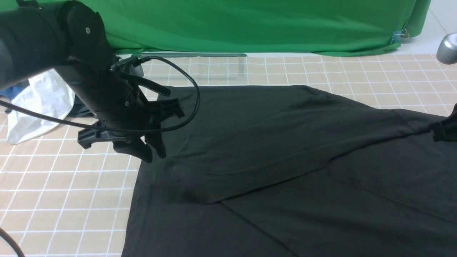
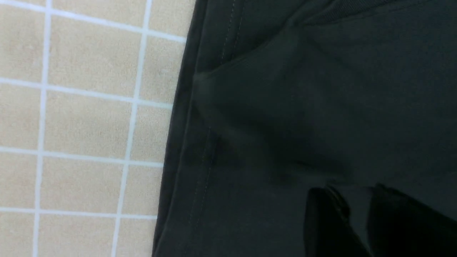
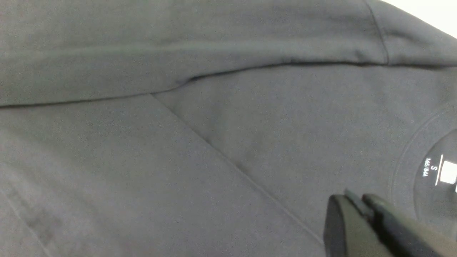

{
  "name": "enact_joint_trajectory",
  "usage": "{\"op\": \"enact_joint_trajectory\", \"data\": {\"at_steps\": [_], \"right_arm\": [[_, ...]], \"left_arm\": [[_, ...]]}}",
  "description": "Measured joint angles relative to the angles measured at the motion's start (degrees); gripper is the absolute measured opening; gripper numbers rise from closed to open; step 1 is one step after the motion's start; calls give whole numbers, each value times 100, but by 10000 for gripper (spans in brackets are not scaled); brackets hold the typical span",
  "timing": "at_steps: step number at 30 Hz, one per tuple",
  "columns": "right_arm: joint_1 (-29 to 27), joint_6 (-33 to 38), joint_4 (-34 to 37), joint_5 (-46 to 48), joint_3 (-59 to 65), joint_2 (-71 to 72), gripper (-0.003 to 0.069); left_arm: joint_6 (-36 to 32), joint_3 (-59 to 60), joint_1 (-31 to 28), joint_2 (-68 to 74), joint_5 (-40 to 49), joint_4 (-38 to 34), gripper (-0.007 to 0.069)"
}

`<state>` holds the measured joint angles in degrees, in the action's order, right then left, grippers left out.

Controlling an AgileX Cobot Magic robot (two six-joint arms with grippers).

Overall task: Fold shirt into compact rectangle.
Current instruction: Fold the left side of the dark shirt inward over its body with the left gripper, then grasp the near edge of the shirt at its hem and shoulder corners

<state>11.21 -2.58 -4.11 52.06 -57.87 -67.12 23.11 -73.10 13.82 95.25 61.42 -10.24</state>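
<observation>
The black shirt [image 1: 285,150] lies spread on the gridded table, its far part folded toward me into a slanting flap. My left gripper [image 1: 152,152] hangs just above the shirt's left edge, open, with nothing between its fingers. In the left wrist view the left gripper [image 2: 354,195] shows a clear gap over the dark shirt [image 2: 303,107] near its stitched hem. My right gripper [image 1: 444,130] sits at the shirt's right side. In the right wrist view the right gripper [image 3: 353,198] has its jaws together, holding nothing, above the shirt [image 3: 214,142] beside the collar and its size label [image 3: 448,175].
A white garment [image 1: 39,103] lies crumpled at the back left, with a dark piece of cloth [image 1: 80,110] beside it behind my left arm. A green backdrop [image 1: 250,25] closes off the far side. The tan gridded mat [image 1: 53,185] shows bare on the left.
</observation>
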Motion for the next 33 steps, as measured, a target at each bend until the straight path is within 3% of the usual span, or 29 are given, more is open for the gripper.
{"op": "enact_joint_trajectory", "data": {"at_steps": [3,7,10,14,17,23,33], "right_arm": [[-134,-176,-37,-58,-6,-166,90],[-687,-262,67,-22,-121,-537,90],[-1129,-267,316,-4,-274,-873,90],[-1844,-122,1038,-105,-683,-1635,111],[-2003,-41,1295,-282,-865,-2165,177],[-2017,116,1493,-796,-1245,-3480,340],[-2017,-50,1599,-1435,-1870,-4565,365]], "left_arm": [[-92,0,0,0,-81,18,327],[-284,0,20,0,-136,-107,354],[-428,0,122,0,-158,-113,304],[-656,0,486,0,-230,-115,109],[-710,0,691,0,-311,-115,30],[-740,0,990,0,-303,-133,11],[-765,11,1026,0,-185,-147,13]]}}
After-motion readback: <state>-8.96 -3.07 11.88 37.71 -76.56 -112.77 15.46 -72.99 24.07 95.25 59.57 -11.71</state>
